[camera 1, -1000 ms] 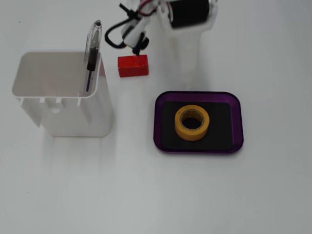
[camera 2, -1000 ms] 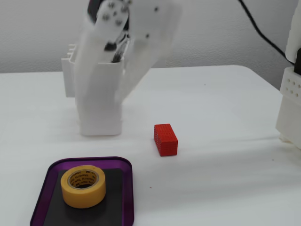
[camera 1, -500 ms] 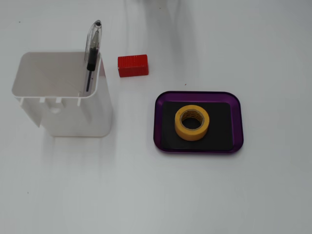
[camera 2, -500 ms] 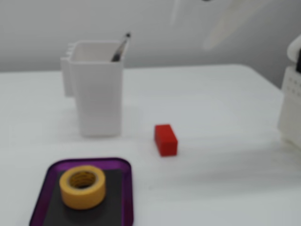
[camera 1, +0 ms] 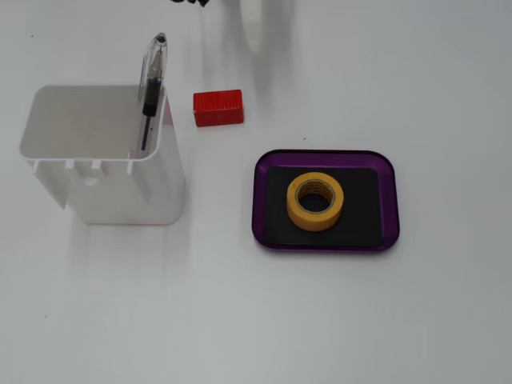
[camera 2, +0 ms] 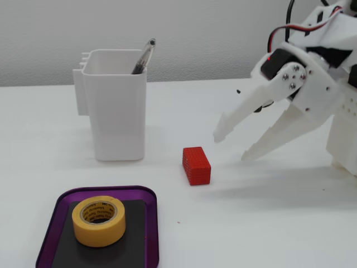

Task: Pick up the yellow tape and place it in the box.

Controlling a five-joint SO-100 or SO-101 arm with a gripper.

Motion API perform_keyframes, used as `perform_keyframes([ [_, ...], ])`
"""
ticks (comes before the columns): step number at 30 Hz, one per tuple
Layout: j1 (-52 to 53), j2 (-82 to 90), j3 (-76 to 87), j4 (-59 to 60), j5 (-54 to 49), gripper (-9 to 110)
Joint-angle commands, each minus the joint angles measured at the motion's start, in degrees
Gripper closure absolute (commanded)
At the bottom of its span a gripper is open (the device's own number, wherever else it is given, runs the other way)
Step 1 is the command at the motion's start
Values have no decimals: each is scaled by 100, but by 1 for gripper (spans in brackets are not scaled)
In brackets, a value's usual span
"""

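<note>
Already the yellow tape [camera 1: 316, 201] is seen flat inside the box [camera 1: 388, 200]. Gripper [camera 2: 231, 145] jaws are partly open, empty, above the counter right of the red block [camera 2: 196, 165]; only a clear retreat is needed.

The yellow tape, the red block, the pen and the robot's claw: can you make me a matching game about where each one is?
Things:
1. yellow tape
2. red block
3. pen
4. gripper

Places:
A. standing in the white container
B. open in the air, holding nothing
C. lying flat inside the purple box
D. on the bare table between container and box

Pairs: 1-C, 2-D, 3-A, 4-B
</note>
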State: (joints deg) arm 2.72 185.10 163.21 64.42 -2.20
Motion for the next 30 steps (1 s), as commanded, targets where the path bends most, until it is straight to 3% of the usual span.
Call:
perform_keyframes([
  [1, 9, 1028, 554, -62, 18, 88],
  [9, 9, 1063, 861, 325, 35, 89],
  [13, 9, 1063, 1090, 299, 44, 103],
  [30, 9, 1063, 1151, 255, 53, 102],
])
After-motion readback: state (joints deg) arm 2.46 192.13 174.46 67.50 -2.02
